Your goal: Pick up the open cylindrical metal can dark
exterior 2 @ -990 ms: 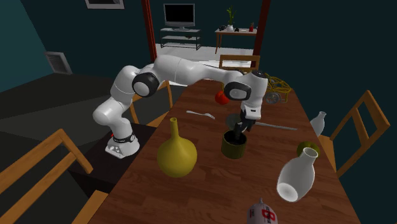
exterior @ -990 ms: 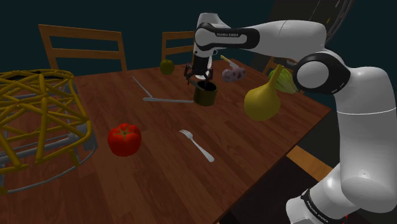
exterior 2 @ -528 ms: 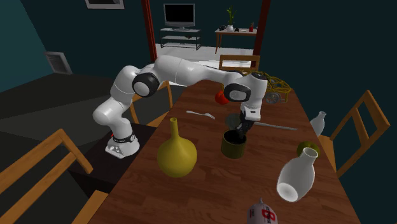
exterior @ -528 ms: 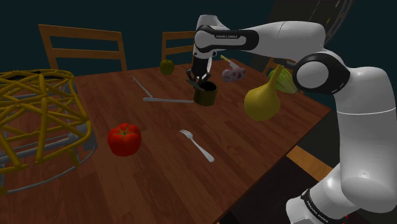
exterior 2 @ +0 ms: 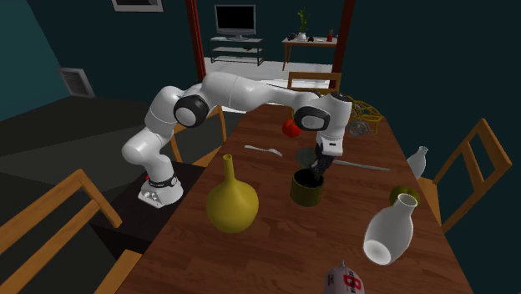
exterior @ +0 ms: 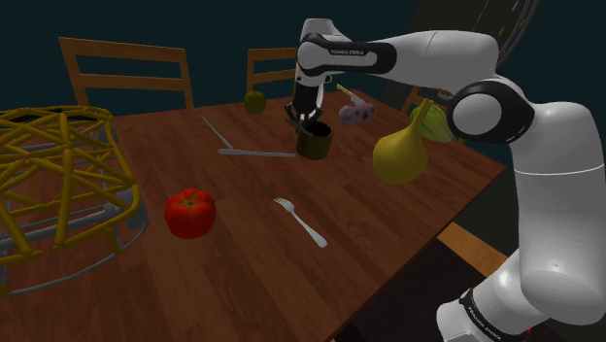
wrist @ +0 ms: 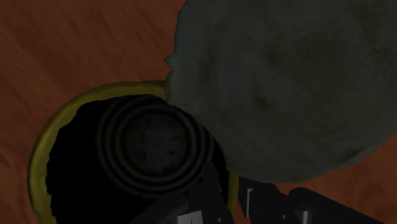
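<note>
The dark olive open can (exterior: 314,143) stands on the wooden table (exterior: 243,243) near its far side. In the second exterior view the can (exterior 2: 306,189) sits between the yellow gourd vase and the white vase. My black gripper (exterior: 305,120) comes down from above onto the can's rim, also seen from across as the gripper (exterior 2: 316,174). In the wrist view the can (wrist: 137,146) shows a yellowish rim, a ringed dark bottom and a bent-up grey lid (wrist: 286,83). My gripper (wrist: 228,194) is shut on the rim, one finger inside and one outside.
A yellow gourd vase (exterior: 401,153) stands close beside the can toward the stand. A fork (exterior: 301,222), a red tomato (exterior: 189,212), a grey utensil (exterior: 243,148) and a wire basket (exterior: 53,185) lie on the table. A white vase (exterior 2: 389,227) is near the can.
The fingers, open around the rim one second ago, have closed on the can's wall. The hand dipped slightly, then came up a touch with the can.
</note>
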Controlling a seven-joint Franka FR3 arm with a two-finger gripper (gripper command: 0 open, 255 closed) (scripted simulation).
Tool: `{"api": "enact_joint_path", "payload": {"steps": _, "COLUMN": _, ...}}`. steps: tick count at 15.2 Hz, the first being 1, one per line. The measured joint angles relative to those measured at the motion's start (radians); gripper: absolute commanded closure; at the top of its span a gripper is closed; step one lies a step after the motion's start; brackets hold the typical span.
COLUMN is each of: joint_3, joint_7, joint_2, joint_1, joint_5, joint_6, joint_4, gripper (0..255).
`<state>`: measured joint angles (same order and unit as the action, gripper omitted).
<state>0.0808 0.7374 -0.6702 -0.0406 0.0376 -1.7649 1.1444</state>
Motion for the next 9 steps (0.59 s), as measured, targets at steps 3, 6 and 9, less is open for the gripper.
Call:
{"api": "enact_joint_path", "payload": {"steps": 3, "joint_3": 0.001, "joint_7": 0.0, "joint_2": 0.009, "joint_1": -0.001, "joint_5": 0.0, "joint_6": 0.032, "joint_4": -0.023, "gripper": 255}}
{"api": "enact_joint_path", "payload": {"steps": 6, "joint_3": 0.001, "joint_7": 0.001, "joint_2": 0.003, "joint_1": -0.003, "joint_5": 0.0, "joint_6": 0.075, "joint_4": -0.072, "gripper": 255}}
{"api": "enact_joint_path", "payload": {"steps": 9, "joint_3": 0.0, "joint_7": -0.001, "joint_2": -0.005, "joint_1": -0.004, "joint_5": 0.0, "joint_6": 0.125, "joint_4": -0.13, "gripper": 255}}
